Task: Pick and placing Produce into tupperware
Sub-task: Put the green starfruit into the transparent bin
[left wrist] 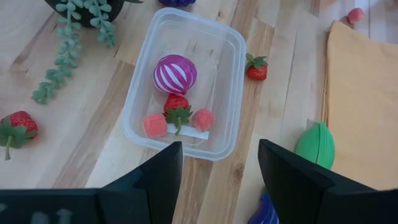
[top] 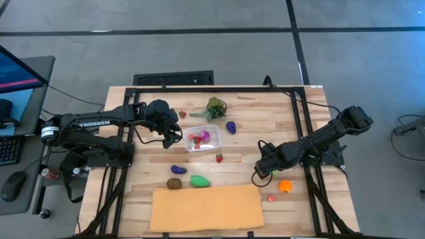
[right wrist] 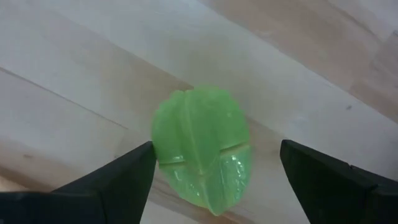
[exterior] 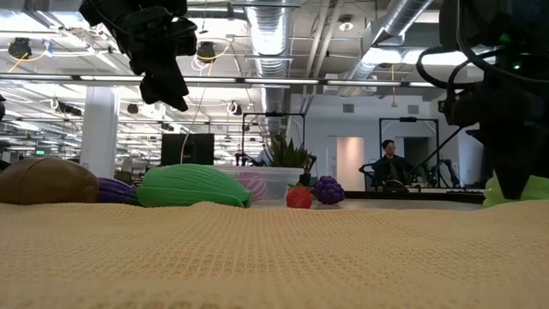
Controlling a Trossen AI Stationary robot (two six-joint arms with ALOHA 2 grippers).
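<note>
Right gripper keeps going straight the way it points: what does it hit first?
Probably the light green piece: it lies on the table centred between the open jaws of the right gripper, nothing in between. How far off it is, the pictures do not show.

Purple piece cut by frame edge, grapes likewise

Your left gripper hangs raised above the table, fingers parted and empty. Your right gripper is low at the tabletop, fingers spread wide, arm angled inward.
</note>
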